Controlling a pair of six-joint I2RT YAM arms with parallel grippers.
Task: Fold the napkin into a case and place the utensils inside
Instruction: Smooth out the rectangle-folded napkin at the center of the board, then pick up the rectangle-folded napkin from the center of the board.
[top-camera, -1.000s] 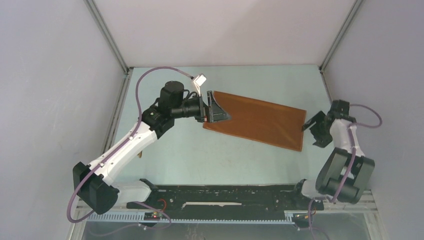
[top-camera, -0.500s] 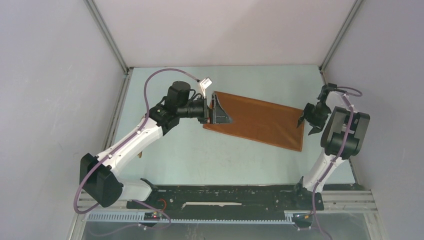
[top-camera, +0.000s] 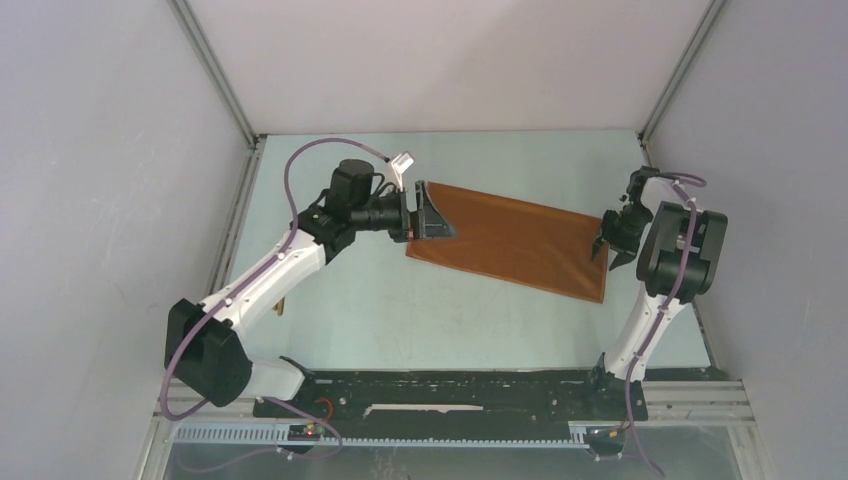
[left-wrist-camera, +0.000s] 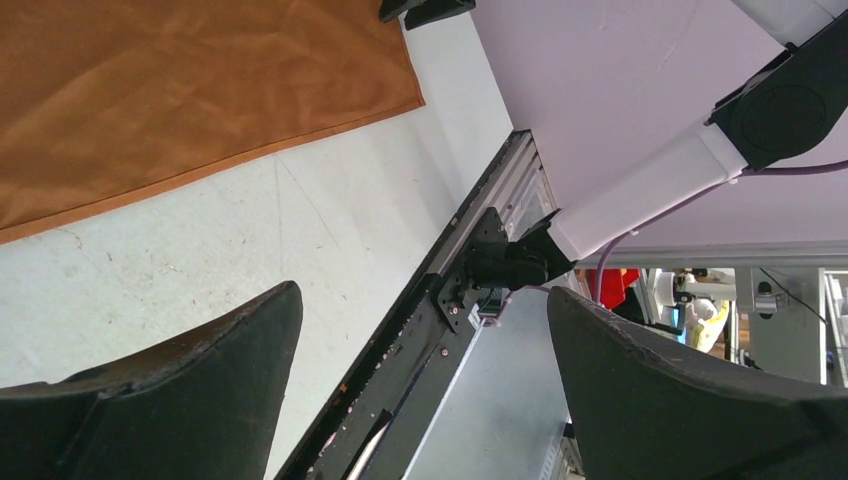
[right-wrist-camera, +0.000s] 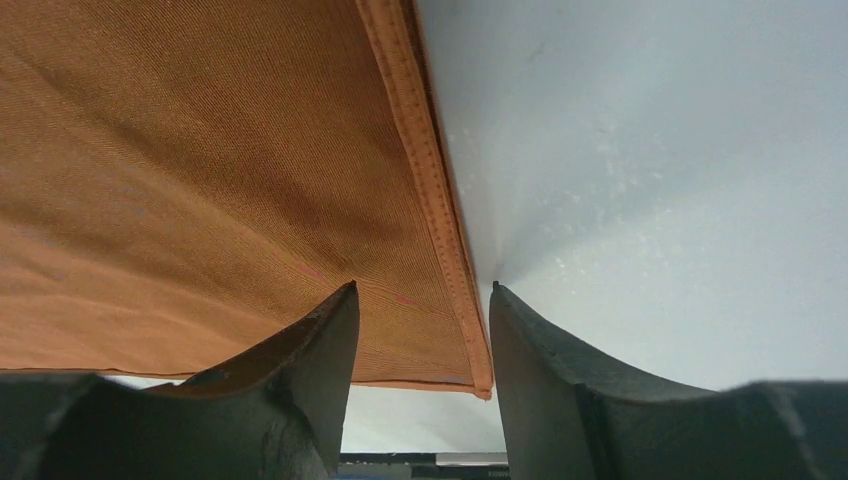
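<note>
Now our napkin (top-camera: 510, 240) lies flat on the desk (top-camera: 400, 310) as a long slanted oblong. Our right claw (top-camera: 607, 248), half open, straddles its right hem, gripping nothing. Our left claw (top-camera: 438, 214) hangs wide open and empty over its left end.

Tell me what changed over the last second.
The right arm came down and brought the right gripper to the right edge of the napkin, jaws narrowing astride the hem, not yet gripping. The left gripper stayed open at the left end; the napkin lay unmoved.
</note>
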